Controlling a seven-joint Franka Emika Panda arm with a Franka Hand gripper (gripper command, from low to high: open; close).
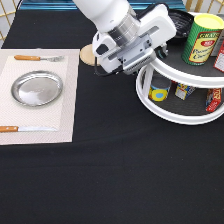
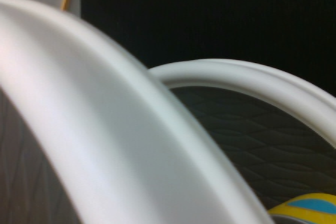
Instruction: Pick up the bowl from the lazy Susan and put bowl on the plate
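Note:
The white two-tier lazy Susan (image 1: 175,117) stands at the exterior view's right. The glossy black bowl (image 1: 182,21) sits on its upper tier at the back, partly hidden by my hand. My gripper (image 1: 160,48) is at the left edge of the upper tier, close to the bowl; the white hand covers its tip. The silver plate (image 1: 37,88) lies empty on a pale placemat at the exterior view's left. The wrist view shows the turntable's white rims (image 2: 97,125) from very close.
A green and yellow can (image 1: 202,39) stands on the upper tier beside the bowl. A blue and yellow (image 1: 160,93) tin and small boxes sit on the lower tier. A fork (image 1: 37,58), a knife (image 1: 25,129) and a wooden coaster (image 1: 87,54) lie around the plate.

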